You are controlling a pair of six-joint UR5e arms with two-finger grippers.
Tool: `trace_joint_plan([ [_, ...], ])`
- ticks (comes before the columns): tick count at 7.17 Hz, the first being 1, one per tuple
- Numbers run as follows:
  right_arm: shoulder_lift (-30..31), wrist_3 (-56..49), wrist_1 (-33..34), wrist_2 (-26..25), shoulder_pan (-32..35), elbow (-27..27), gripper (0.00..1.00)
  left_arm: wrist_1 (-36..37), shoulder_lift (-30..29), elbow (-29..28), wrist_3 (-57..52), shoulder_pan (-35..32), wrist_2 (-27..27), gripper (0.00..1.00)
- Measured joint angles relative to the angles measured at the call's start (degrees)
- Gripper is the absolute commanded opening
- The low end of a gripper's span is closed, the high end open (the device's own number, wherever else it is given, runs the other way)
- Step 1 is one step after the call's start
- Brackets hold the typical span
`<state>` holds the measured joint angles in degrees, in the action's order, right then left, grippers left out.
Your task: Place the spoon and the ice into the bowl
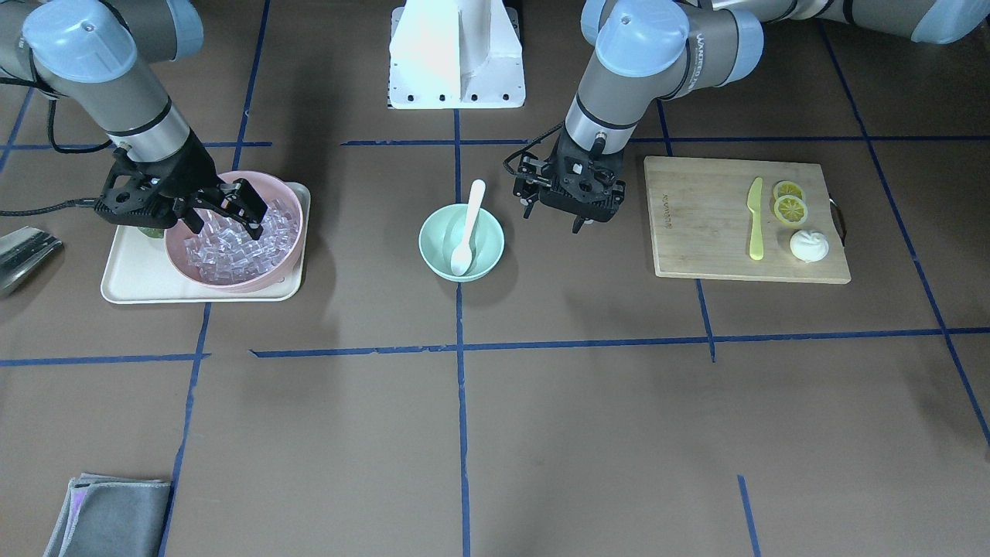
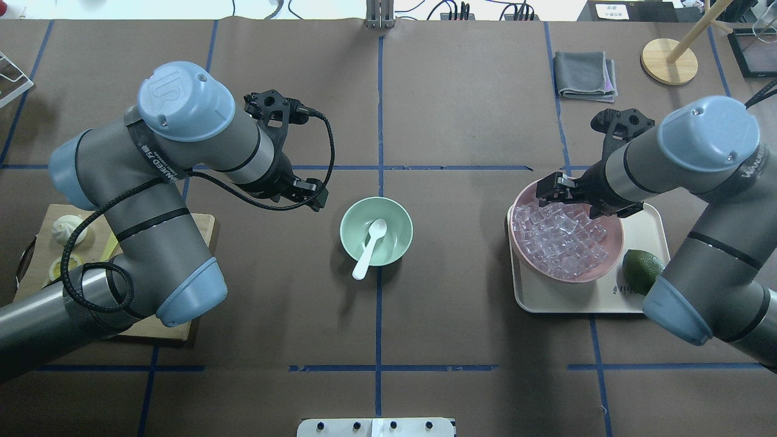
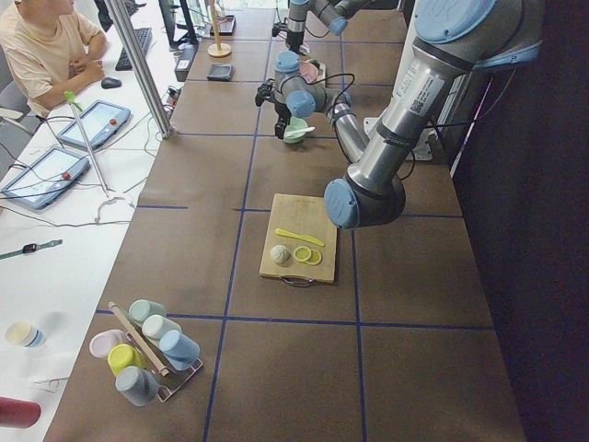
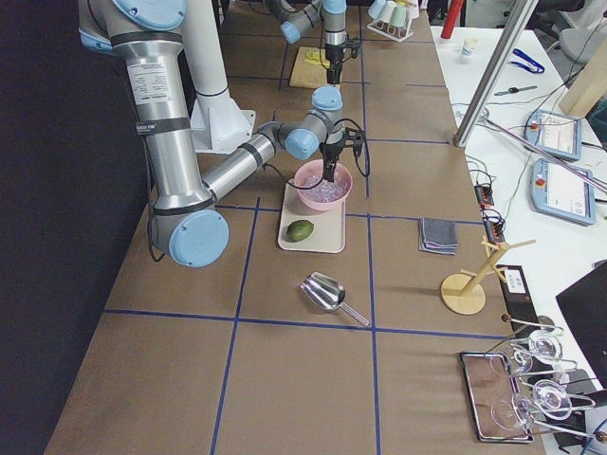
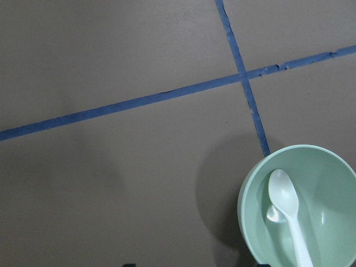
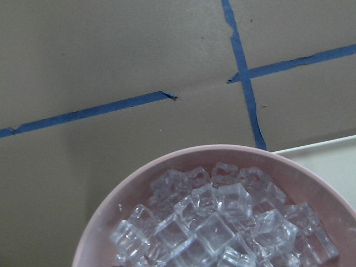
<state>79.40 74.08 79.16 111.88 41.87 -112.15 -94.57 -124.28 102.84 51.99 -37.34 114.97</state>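
The white spoon [image 1: 469, 224] lies in the mint-green bowl [image 1: 433, 249] at the table's middle, scoop down inside and handle resting over the rim; it also shows in the overhead view [image 2: 371, 246] and the left wrist view [image 5: 289, 217]. The ice [image 1: 232, 246] is heaped in a pink bowl [image 1: 232, 283]. No ice shows in the mint bowl [image 2: 349, 233]. My left gripper [image 1: 555, 216] hangs open and empty beside the mint bowl. My right gripper [image 1: 224, 220] is open, its fingers straddling the ice heap [image 6: 222, 228] at the pink bowl's edge, holding nothing.
The pink bowl stands on a cream tray [image 1: 139, 288] with an avocado [image 2: 642, 270]. A wooden cutting board [image 1: 696, 232] holds a yellow-green knife [image 1: 756, 220], lemon slices [image 1: 789, 206] and a white bun [image 1: 809, 245]. A metal scoop [image 1: 23, 255] and a grey cloth [image 1: 108, 514] lie nearby.
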Motion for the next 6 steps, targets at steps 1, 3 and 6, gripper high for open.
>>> trace_joint_plan([
  [1,0.25,0.9,1.02,-2.12,-1.12,0.04,0.94,0.0,0.0,-0.01,0.08,0.09,-0.01,0.79],
  [3,0.38,1.48,2.31,-3.72,-2.44,0.17,0.9,0.0,0.01,-0.01,0.12,0.28,-0.01,0.79],
  [6,0.37,1.51,2.56,-4.28,-3.47,0.9,0.25,0.0,0.0,-0.01,0.13,0.33,-0.03,0.8],
])
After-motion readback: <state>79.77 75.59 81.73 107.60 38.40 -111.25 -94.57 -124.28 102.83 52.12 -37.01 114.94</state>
